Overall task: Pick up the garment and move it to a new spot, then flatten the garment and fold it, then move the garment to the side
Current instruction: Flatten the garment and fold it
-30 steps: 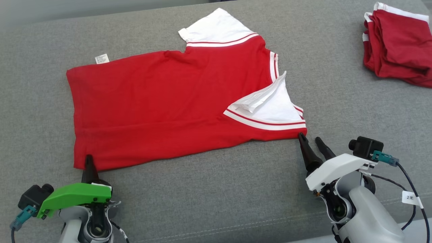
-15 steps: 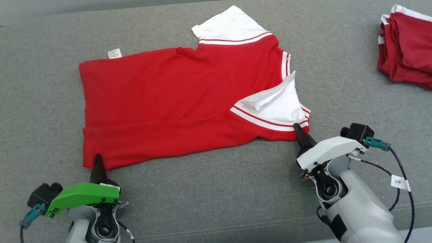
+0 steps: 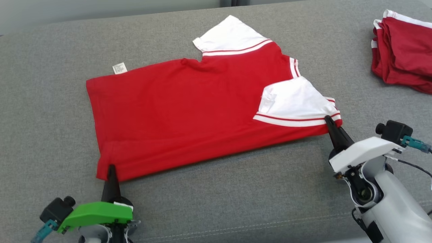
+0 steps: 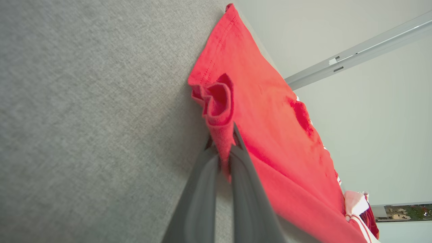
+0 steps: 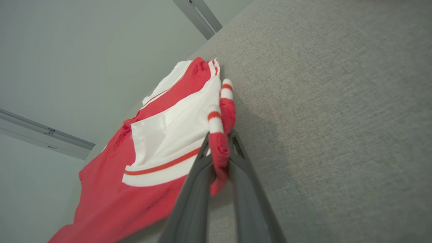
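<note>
Across the middle of the grey woven surface (image 3: 236, 195) lies the red garment (image 3: 189, 114), soft knit with white, stripe-edged sleeves (one folded over its body), its near hem corner pinched in the left tool (image 3: 110, 167) and its near sleeve-side corner pinched in the right tool (image 3: 327, 118).

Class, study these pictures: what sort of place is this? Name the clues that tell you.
Probably an indoor garment-folding workspace: a grey upholstered surface, a red-and-white shirt spread on it, and a pile of folded red garments to one side.
</note>
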Tool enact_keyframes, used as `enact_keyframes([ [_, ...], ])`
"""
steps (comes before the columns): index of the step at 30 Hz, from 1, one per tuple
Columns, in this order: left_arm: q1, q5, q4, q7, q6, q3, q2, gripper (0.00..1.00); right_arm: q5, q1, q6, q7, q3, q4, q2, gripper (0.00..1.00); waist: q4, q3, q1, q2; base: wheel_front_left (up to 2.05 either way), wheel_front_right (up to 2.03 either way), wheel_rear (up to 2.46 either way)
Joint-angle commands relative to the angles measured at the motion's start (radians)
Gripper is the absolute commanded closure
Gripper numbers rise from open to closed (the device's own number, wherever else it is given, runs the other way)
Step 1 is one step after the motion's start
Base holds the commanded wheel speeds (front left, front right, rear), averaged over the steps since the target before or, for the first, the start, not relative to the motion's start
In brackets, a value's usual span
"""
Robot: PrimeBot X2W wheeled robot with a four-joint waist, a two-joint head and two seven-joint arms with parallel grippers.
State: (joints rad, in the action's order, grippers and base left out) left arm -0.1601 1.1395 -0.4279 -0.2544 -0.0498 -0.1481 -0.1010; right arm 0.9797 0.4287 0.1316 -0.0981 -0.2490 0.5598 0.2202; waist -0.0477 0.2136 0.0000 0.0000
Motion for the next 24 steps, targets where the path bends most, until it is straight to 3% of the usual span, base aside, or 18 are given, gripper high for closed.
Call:
enact_keyframes([
  [1,0.048,-0.017,0.023,-0.005,0.004,-0.013,0.002,1.0,-0.019,-0.053,-0.002,-0.005,0.017,-0.023,0.03,1.0,0.0,-0.005,0.0,0.0,0.0,0.0,0.0],
  [10,0.141,-0.049,0.057,-0.009,0.024,-0.047,0.018,1.0,-0.046,-0.187,-0.002,-0.001,0.092,-0.07,0.027,1.0,0.004,-0.012,0.0,0.0,0.0,0.0,0.0],
  [21,0.17,-0.079,0.031,-0.013,0.032,-0.045,0.036,1.0,-0.092,-0.222,-0.002,-0.003,0.126,-0.029,-0.043,1.0,0.006,-0.03,0.0,0.0,0.0,0.0,0.0],
  [22,0.173,-0.078,0.028,-0.011,0.033,-0.042,0.037,0.78,-0.096,-0.221,-0.002,-0.004,0.126,-0.026,-0.048,1.0,0.005,-0.033,0.0,0.0,0.0,0.0,0.0],
  [23,0.176,-0.079,0.027,-0.011,0.034,-0.038,0.038,0.35,-0.096,-0.222,-0.002,-0.005,0.125,-0.027,-0.054,0.81,0.003,-0.035,0.0,0.0,0.0,0.0,0.0],
  [24,0.18,-0.079,0.028,-0.011,0.034,-0.033,0.039,0.0,-0.097,-0.224,-0.002,-0.006,0.125,-0.027,-0.056,0.55,0.002,-0.038,0.0,0.0,0.0,0.0,0.0],
])
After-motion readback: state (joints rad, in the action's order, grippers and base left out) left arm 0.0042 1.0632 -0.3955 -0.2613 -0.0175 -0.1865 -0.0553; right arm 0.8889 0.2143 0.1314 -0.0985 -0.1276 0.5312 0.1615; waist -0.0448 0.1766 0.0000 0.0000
